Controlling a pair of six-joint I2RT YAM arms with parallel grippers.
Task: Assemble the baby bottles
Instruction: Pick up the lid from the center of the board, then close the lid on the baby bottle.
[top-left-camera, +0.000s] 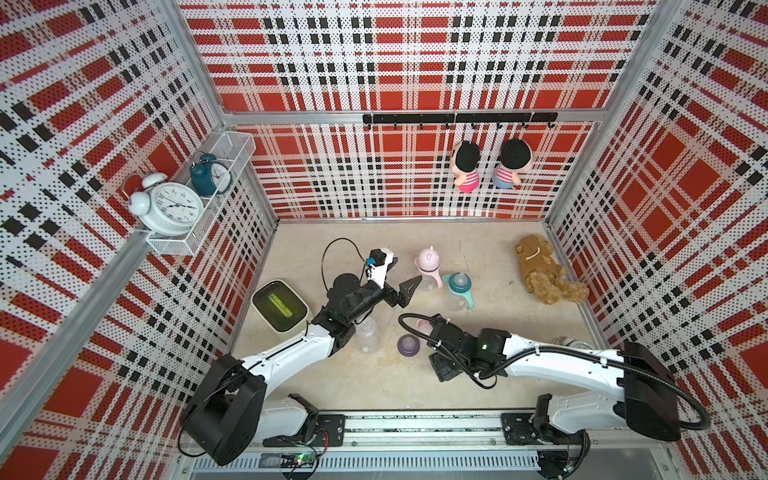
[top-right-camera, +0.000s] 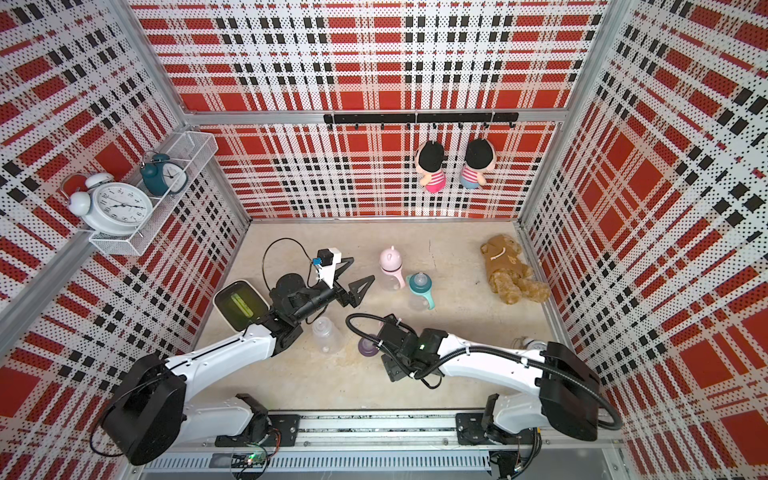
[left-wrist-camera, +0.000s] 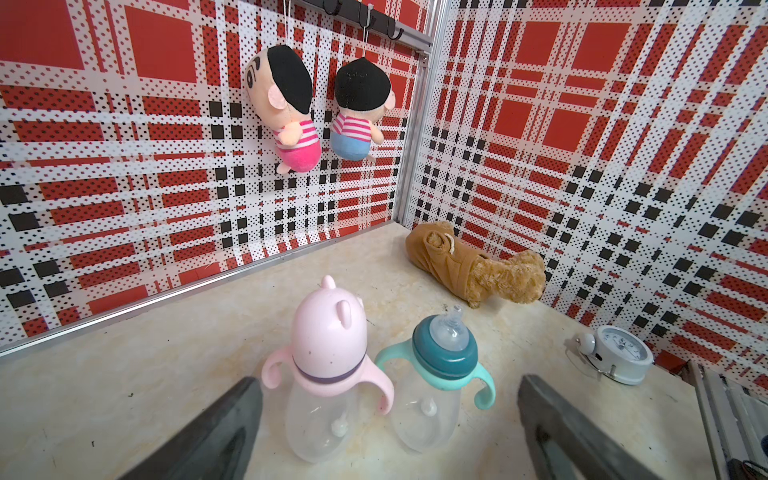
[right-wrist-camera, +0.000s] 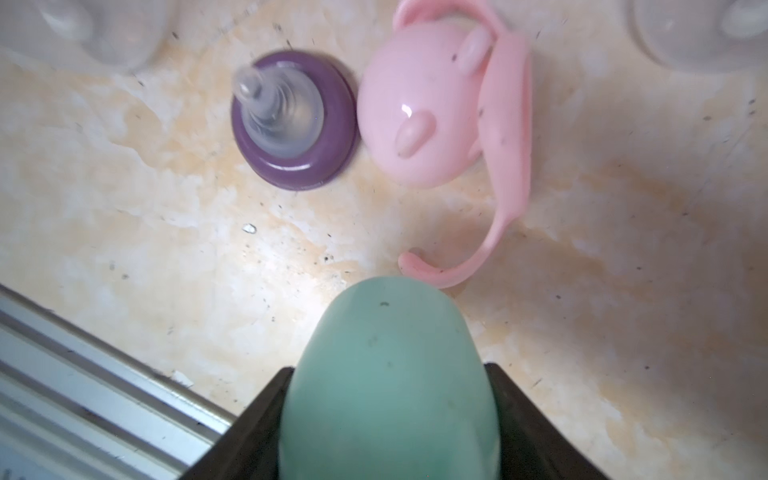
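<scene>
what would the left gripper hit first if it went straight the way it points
Most likely the pink-capped bottle, standing just ahead of the open left gripper. The teal bottle stands beside it, a little farther. Exact depth is unclear.

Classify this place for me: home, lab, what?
Probably a robot test cell dressed as a nursery, not a real room: printed plaid panels in an aluminium frame, baby bottles on the tabletop, plush dolls hung from a hook rail.

Three baby bottles (top-left-camera: 429, 266), three plush toys (top-left-camera: 465, 164), seemingly three alarm clocks (top-left-camera: 172, 208).
</scene>
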